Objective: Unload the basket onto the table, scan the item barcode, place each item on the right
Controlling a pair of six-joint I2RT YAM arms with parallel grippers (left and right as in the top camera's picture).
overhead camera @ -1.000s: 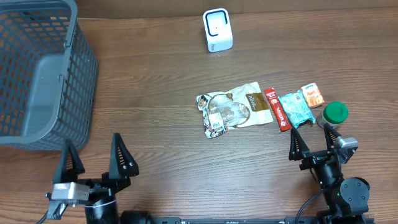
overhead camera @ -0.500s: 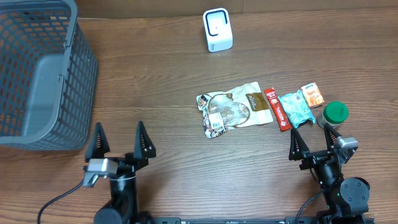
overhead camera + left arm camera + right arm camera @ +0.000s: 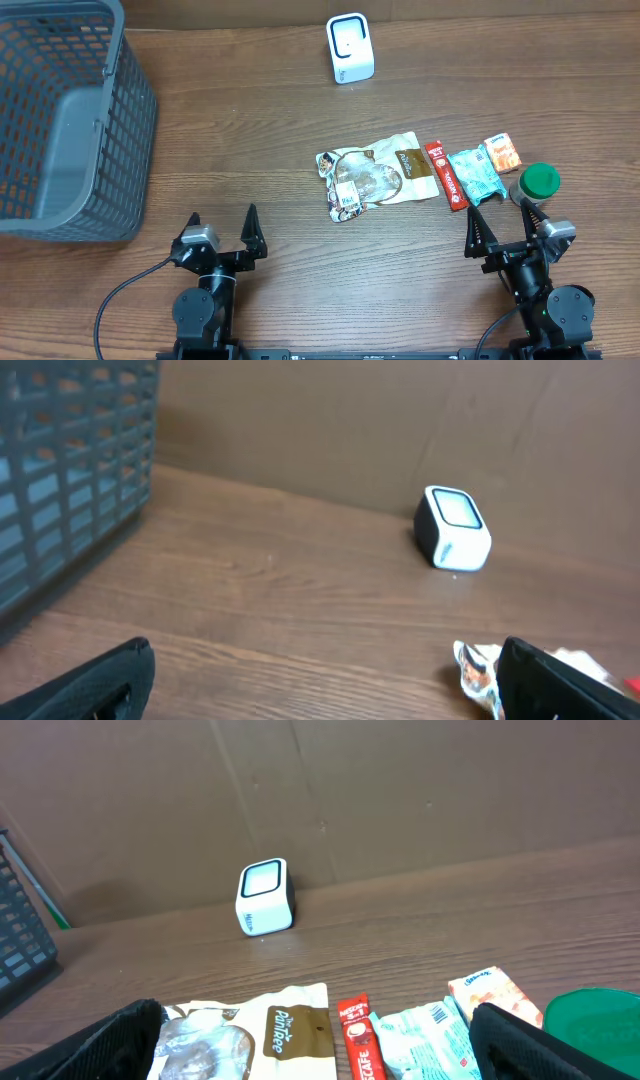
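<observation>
Far left: grey mesh basket (image 3: 60, 120). Mid-table: snack pouch (image 3: 375, 180), with the white barcode scanner (image 3: 350, 48) well behind it at the far edge. Right of pouch: teal packet (image 3: 472, 175), green lid (image 3: 540, 181), red coffee stick (image 3: 446, 175), orange packet (image 3: 502, 152). Near edge: left gripper (image 3: 222, 225) and right gripper (image 3: 502, 230), fingers spread wide, holding nothing. Lid sits just beside right gripper.

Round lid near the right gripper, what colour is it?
The lid is green; the overhead view shows it best.
</observation>
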